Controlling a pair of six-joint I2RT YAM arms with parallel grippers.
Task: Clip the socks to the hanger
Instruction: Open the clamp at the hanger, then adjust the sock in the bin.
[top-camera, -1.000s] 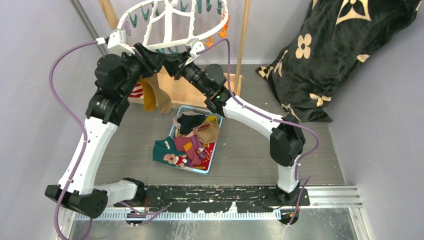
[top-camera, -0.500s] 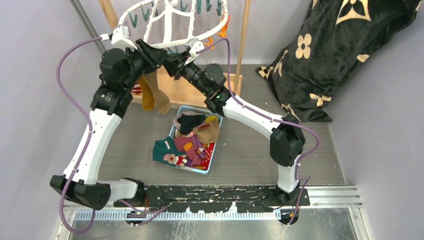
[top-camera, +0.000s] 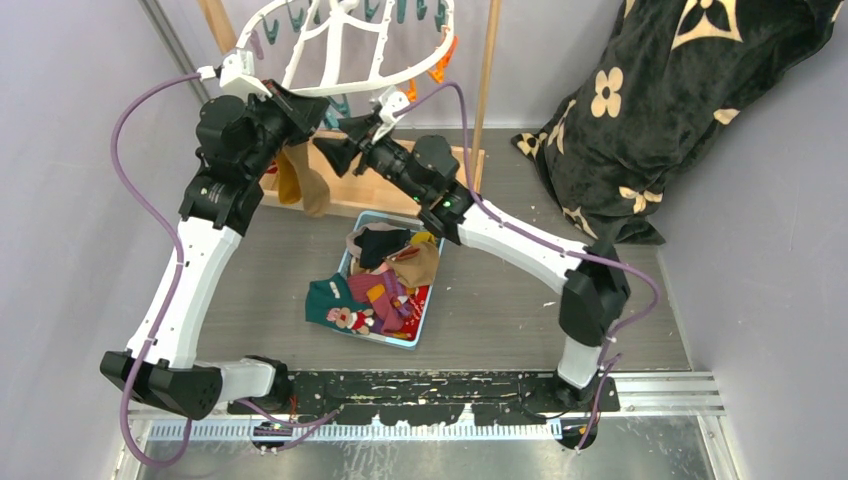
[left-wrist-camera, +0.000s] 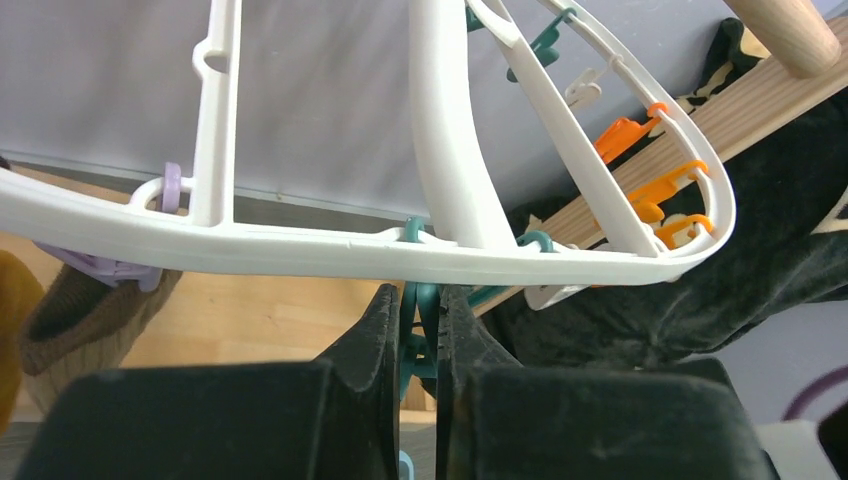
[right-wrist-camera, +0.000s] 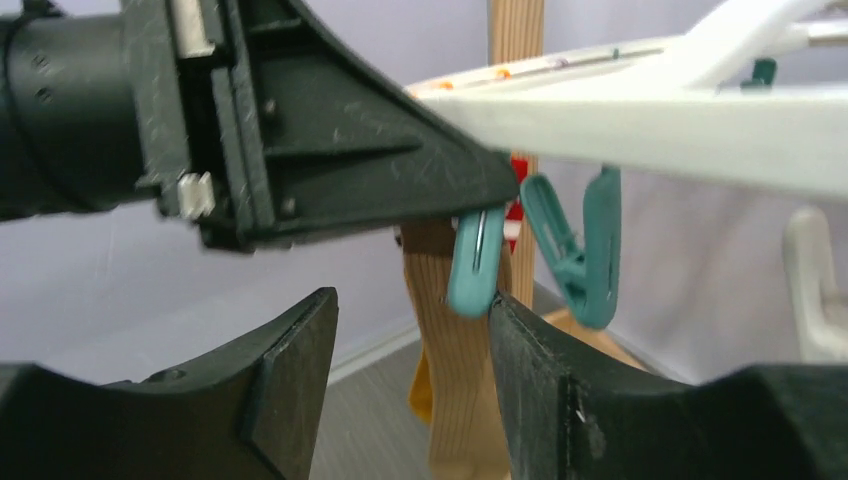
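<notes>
Hanger (left-wrist-camera: 300, 250) between wooden stand (top-camera: 487, 90) posts, blanket (top-camera: 660, 120) alongside

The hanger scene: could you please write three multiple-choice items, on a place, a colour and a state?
1. Where do the loose socks lie? A in the blue tray; B on the blanket; C on the wooden stand.
2. What colour is the clip in the left gripper? A orange; B teal; C lilac.
3. The right gripper is: A shut on a sock; B shut on the clip; C open.
1 A, heaped inside its rim; 2 B, teal shows in its closed grip; 3 C, its jaws stand apart, gripping nothing.
</notes>
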